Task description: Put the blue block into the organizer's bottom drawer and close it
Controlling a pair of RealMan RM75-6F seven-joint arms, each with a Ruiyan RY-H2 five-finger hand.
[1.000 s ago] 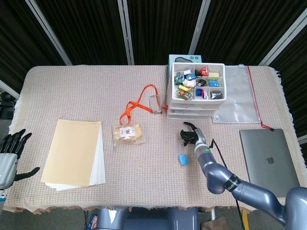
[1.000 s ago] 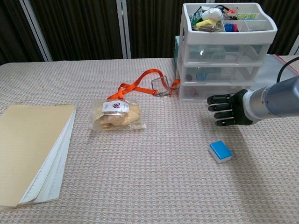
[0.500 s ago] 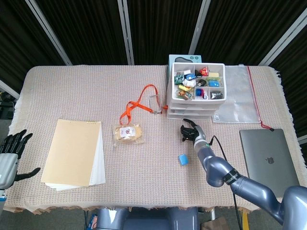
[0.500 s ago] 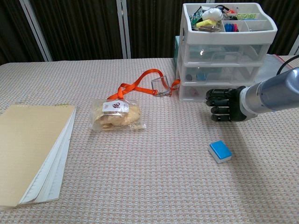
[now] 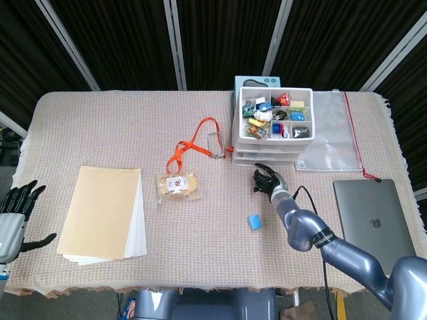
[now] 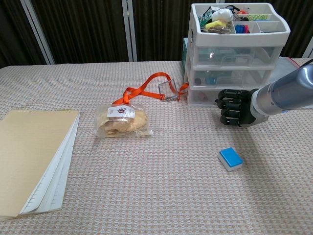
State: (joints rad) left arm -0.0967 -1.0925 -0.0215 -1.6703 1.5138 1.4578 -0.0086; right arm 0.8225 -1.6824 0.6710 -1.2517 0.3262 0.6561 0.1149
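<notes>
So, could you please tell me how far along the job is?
Nothing looks finished yet. The small blue block lies on the woven tablecloth, untouched. The right hand hovers at the clear plastic organizer's bottom drawer, which looks shut. Left: open the drawer, put the block in, close it.

Your right hand (image 6: 235, 107) covers part of the bottom drawer (image 6: 208, 97) front in the chest view, so you cannot tell whether the fingers touch its handle. From the head view the drawer fronts sit under the organizer (image 5: 275, 124) top tray, and only thin edges show. The small items in the top tray are too small to name. Your left hand (image 5: 15, 212) is cut by the left edge of the head view and does not appear in the chest view. The laptop (image 5: 373, 220) and zip pouch (image 5: 331, 137) are out of the chest view apart from a sliver of the pouch. The box (image 5: 257, 82) behind the organizer is mostly hidden.
</notes>
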